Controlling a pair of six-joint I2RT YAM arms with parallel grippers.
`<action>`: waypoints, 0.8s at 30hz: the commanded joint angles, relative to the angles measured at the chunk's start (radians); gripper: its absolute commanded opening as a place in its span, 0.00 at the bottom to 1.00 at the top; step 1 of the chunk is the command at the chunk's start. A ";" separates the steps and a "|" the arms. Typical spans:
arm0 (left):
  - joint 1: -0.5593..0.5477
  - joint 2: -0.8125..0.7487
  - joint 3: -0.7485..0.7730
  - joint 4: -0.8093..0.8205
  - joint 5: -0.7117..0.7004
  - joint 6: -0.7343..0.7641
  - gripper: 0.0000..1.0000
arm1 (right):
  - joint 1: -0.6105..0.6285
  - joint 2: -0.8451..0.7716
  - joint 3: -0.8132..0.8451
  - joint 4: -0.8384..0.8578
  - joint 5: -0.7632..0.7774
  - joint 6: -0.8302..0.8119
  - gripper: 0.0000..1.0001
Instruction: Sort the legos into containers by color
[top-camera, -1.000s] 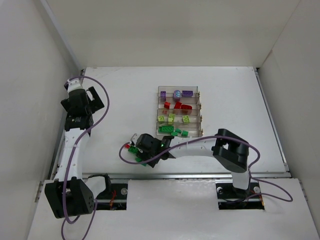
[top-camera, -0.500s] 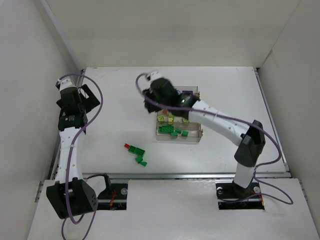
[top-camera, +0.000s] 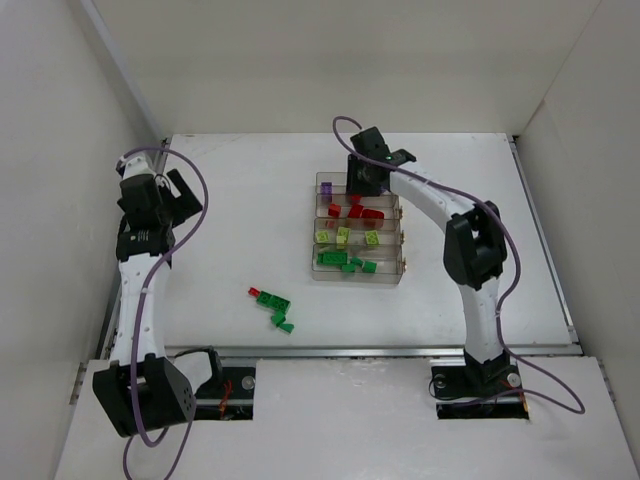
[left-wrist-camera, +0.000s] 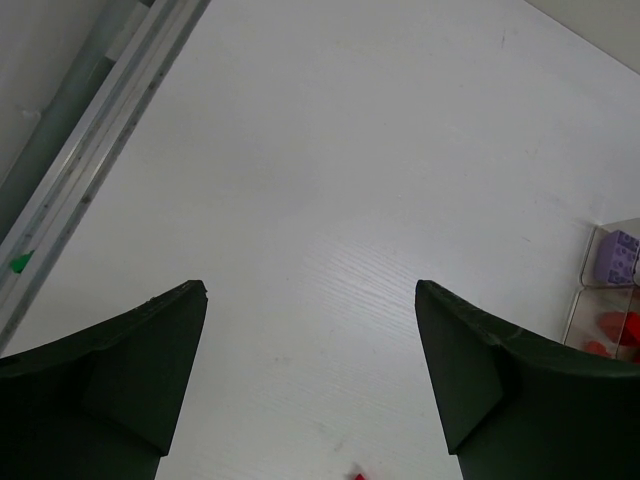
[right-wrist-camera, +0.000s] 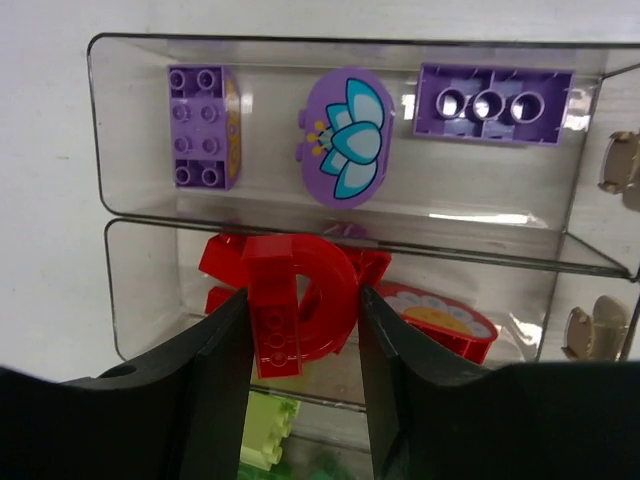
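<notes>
**Shiny plastic on a matt counter**

Your counter (left-wrist-camera: 300, 180) is white and matt with a faint grain, and a dull metal rail (left-wrist-camera: 90, 170) runs along its edge. The tray (right-wrist-camera: 350, 40) is clear, smooth plastic with bright reflections along its walls. The red brick (right-wrist-camera: 272, 320) and purple bricks (right-wrist-camera: 204, 127) are glossy moulded plastic. On your right hand (right-wrist-camera: 300, 295) and left hand (left-wrist-camera: 310, 290), the fingers (right-wrist-camera: 200, 400) look like dark, matt plastic.
</notes>
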 joint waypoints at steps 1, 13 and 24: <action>0.004 0.010 -0.017 0.030 0.024 0.008 0.82 | 0.013 -0.034 0.003 0.013 -0.010 0.024 0.00; 0.004 0.030 -0.026 0.048 0.105 0.037 0.81 | 0.013 -0.097 -0.158 0.069 -0.019 0.025 0.52; -0.129 0.027 -0.003 -0.042 0.325 0.508 1.00 | 0.108 -0.235 -0.075 0.059 0.141 -0.074 0.89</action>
